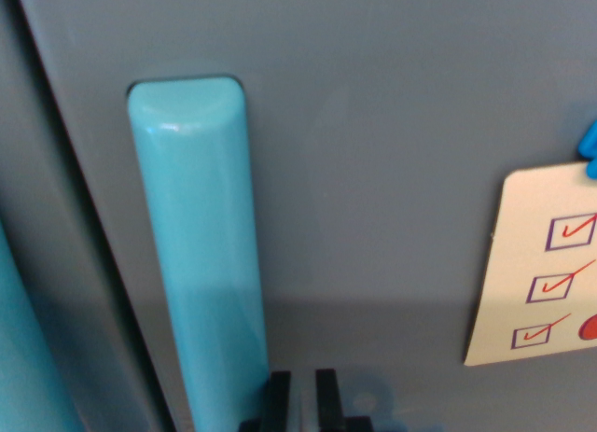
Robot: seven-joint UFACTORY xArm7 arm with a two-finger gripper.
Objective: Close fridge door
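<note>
Grey fridge door (pixel 392 124), turquoise handle (pixel 201 255), black fingers (pixel 277 399) close together

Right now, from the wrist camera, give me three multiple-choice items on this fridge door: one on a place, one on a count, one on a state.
1. Where is the checklist card relative to the turquoise handle?
A. To the wrist view's right of it
B. To the wrist view's left of it
C. Hanging on it

2. How many ticked boxes show on the card?
A. One
B. Three
C. Five

3. How do the gripper fingertips stand?
A. Clamped around the handle
B. Spread across the whole door
C. Close together, beside the handle, with a narrow gap

Answers:
1 A, since the card sits on the grey door near the right edge.
2 B, three red ticks are visible.
3 C, the two black tips sit just right of the handle, holding nothing.
</note>
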